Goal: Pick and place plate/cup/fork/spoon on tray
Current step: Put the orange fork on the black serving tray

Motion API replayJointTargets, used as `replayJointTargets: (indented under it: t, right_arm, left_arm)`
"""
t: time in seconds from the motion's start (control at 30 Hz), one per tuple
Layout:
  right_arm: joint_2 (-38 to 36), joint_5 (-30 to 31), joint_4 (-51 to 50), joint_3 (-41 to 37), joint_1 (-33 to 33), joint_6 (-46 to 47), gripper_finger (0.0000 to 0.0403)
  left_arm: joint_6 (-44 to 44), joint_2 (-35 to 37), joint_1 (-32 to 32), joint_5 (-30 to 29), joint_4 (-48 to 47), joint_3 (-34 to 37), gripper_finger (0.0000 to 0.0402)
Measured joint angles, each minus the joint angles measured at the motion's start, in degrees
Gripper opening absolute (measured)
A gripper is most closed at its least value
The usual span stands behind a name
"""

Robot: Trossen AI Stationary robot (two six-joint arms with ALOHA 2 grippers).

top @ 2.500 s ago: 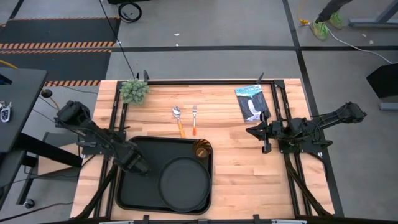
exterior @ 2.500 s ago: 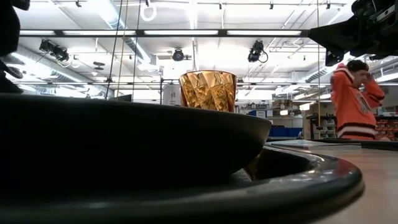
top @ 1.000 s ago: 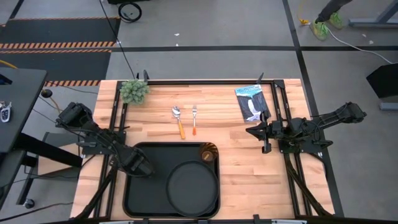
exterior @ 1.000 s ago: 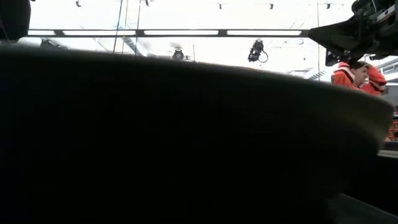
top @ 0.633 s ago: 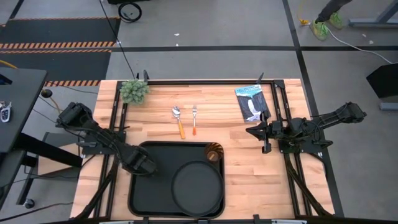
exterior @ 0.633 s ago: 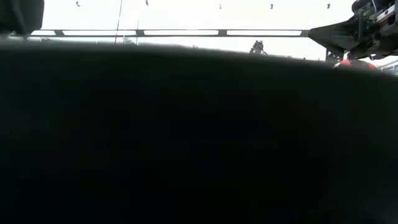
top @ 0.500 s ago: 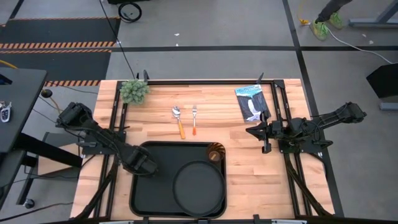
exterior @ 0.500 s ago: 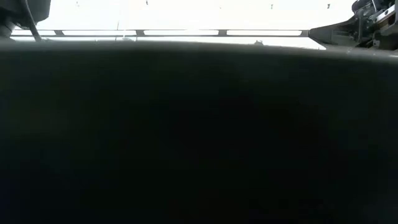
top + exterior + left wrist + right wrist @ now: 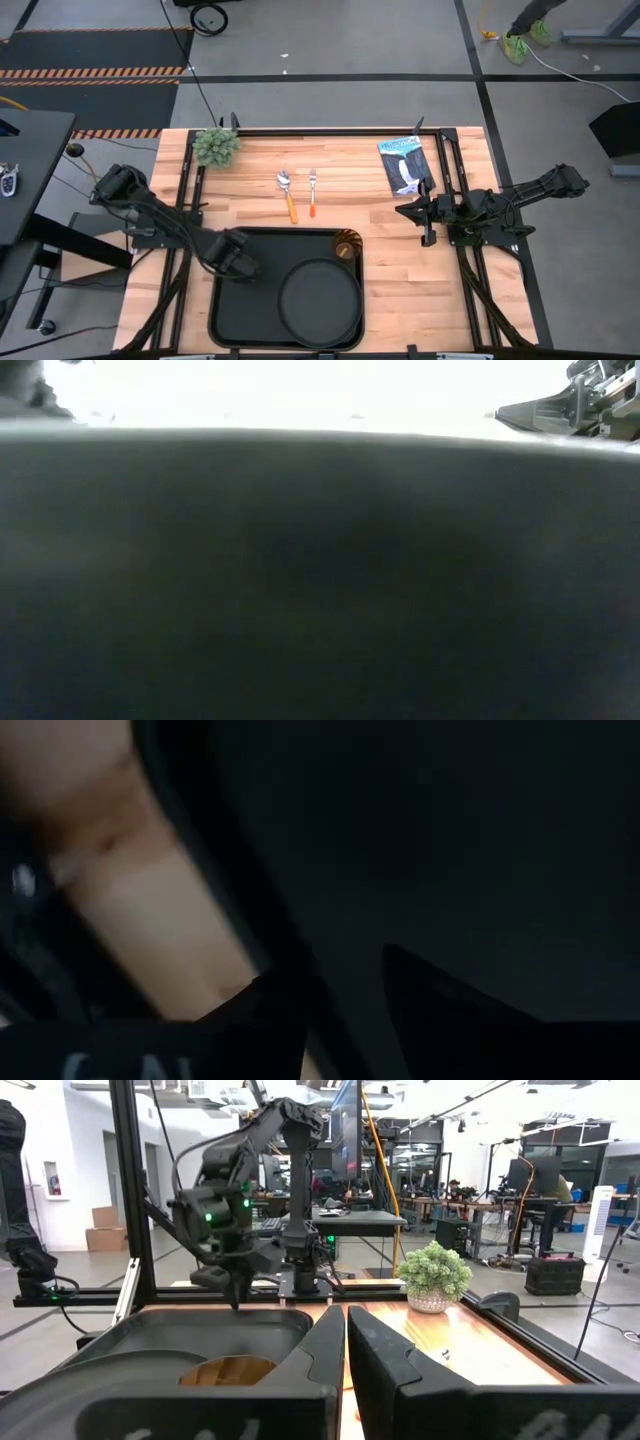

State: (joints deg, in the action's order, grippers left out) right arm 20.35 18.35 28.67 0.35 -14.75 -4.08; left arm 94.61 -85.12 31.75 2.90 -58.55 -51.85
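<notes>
The black tray (image 9: 245, 315) lies at the table's near middle. On it rest the round black plate (image 9: 320, 302) at its right and the amber cup (image 9: 347, 245) in its far right corner. The spoon (image 9: 287, 195) and the fork (image 9: 312, 193) lie side by side on the wood beyond the tray. My left gripper (image 9: 245, 262) is open over the tray's far left part. My right gripper (image 9: 405, 211) is shut and empty at the right. My left gripper has both fingers over the tray's inside. I cannot tell whether either finger touches the rim. The tray lies flat on the table.
A small green plant (image 9: 216, 146) stands at the far left corner. A dark blue packet (image 9: 403, 164) lies at the far right. The tray's dark wall (image 9: 320, 580) fills the low view. Bare wood lies between the tray and my right arm.
My left gripper has drawn the tray, with the plate and cup on it, along the table toward the right edge. In the last half second the tray has stayed put while my left gripper has gone on a little farther to the right over it.
</notes>
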Motion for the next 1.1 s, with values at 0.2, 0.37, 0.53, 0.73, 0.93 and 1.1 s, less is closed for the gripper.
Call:
replayJointTargets:
  t: [0.2, 0.37, 0.53, 0.73, 0.93, 1.1]
  right_arm:
    - [0.01, 0.00, -0.01, -0.01, 0.00, -0.02, 0.0023]
    - [0.01, 0.00, -0.02, -0.01, -0.01, -0.02, 0.0023]
    - [0.00, 0.00, -0.01, 0.00, -0.01, -0.02, 0.0023]
    - [0.01, 0.00, 0.00, 0.00, 0.00, 0.00, 0.0023]
    - [0.00, 0.01, -0.03, 0.00, 0.00, -0.01, 0.0023]
    - [0.01, 0.01, -0.03, 0.00, -0.01, -0.02, 0.0023]
  left_arm:
    - [-6.71, 0.00, -2.76, -15.18, 0.66, -3.95, 0.0133]
    - [-13.35, 0.00, -8.04, -22.69, 5.95, -3.98, 0.0132]
    - [-25.68, -0.78, -14.68, -24.52, 16.33, -4.00, 0.0133]
    - [-38.47, -3.97, -21.88, -28.62, 26.66, -4.00, 0.0133]
    - [-45.82, -8.75, -28.68, -24.61, 36.79, -4.07, 0.0133]
    - [-48.11, -12.62, -33.75, -23.18, 38.95, -4.12, 0.0133]
